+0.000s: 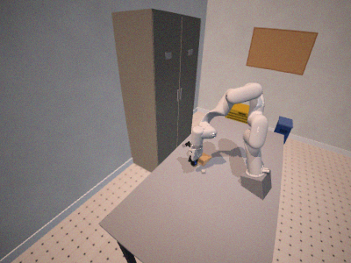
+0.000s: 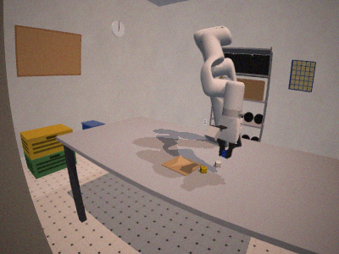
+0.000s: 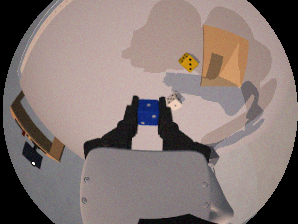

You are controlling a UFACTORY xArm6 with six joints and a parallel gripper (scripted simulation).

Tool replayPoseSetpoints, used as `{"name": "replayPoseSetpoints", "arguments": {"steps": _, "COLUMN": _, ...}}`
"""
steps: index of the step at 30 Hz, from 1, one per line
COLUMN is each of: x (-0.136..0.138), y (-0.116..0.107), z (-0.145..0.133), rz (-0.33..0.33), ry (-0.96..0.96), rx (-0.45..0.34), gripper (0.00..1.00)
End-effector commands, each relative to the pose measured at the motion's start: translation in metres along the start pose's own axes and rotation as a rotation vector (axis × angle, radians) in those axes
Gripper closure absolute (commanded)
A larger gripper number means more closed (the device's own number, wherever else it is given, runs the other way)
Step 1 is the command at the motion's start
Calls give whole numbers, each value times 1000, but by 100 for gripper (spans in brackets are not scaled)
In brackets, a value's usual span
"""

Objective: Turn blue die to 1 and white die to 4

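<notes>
Viewing the cell remotely, I located the blue die (image 1: pixel 195 163) (image 2: pixel 225 153) (image 3: pixel 148 112) directly between the two fingertips of the gripper (image 1: pixel 193 161) (image 2: pixel 225 152) (image 3: pixel 148 104). One finger bordered each side of it, and the die was raised above the table (image 1: pixel 197 210) (image 2: pixel 263 182) (image 3: pixel 90 60). Light pips showed on its blue faces in the wrist view; I could not establish from them which number was on top.

Finger state: partly open, set to the width of the blue die and pinching it from both sides. The fingers touched neither the white die nor the yellow one.

Positions relative to the fingers, as read in the wrist view:

- White die (image 1: pixel 204 171) (image 2: pixel 218 164) (image 3: pixel 174 101): near the picture-right finger, on its outer side, lower down on the table and off the mat. One face toward the camera carried a single pip.
- Yellow die (image 2: pixel 203 169) (image 3: pixel 188 62): farther out beyond the fingertips, toward picture right, between the fingers' end of the table and the mat's near side, outside the mat.
- Orange mat (image 1: pixel 204 159) (image 2: pixel 175 162) (image 3: pixel 225 41): well apart from the fingertips, farther out and to picture right, beyond the yellow die. The blue die was not on it.
</notes>
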State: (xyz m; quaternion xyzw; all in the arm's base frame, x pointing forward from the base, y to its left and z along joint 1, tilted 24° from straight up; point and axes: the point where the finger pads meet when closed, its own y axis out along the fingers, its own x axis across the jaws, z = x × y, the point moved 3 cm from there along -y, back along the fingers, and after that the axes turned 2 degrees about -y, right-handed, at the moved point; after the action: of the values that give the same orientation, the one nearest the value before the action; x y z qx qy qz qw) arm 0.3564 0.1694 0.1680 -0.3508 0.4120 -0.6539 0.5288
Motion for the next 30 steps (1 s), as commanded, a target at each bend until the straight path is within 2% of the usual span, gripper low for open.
{"name": "replayPoseSetpoints", "arguments": {"steps": 1, "x": -1, "y": 0, "z": 2, "rz": 10, "ry": -86, "rx": -14, "gripper": 79}}
{"name": "replayPoseSetpoints", "arguments": {"steps": 7, "x": -1, "y": 0, "z": 2, "rz": 9, "ry": -86, "rx": -9, "gripper": 79}}
{"name": "replayPoseSetpoints", "arguments": {"steps": 11, "x": 0, "y": 0, "z": 2, "rz": 6, "ry": -85, "rx": 25, "gripper": 79}}
{"name": "replayPoseSetpoints", "arguments": {"steps": 15, "x": 0, "y": -1, "z": -1, "rz": 10, "ry": -85, "rx": 96, "gripper": 79}}
{"name": "replayPoseSetpoints", "arguments": {"steps": 21, "x": 0, "y": 0, "z": -8, "rz": 11, "ry": -85, "rx": 248, "gripper": 79}}
{"name": "replayPoseSetpoints", "arguments": {"steps": 23, "x": 0, "y": 0, "z": -8, "rz": 11, "ry": -85, "rx": 248, "gripper": 79}}
{"name": "replayPoseSetpoints", "arguments": {"steps": 25, "x": 1, "y": 2, "z": -11, "rz": 6, "ry": -85, "rx": 304, "gripper": 79}}
{"name": "replayPoseSetpoints", "arguments": {"steps": 30, "x": 1, "y": 2, "z": -13, "rz": 10, "ry": -84, "rx": 371, "gripper": 79}}
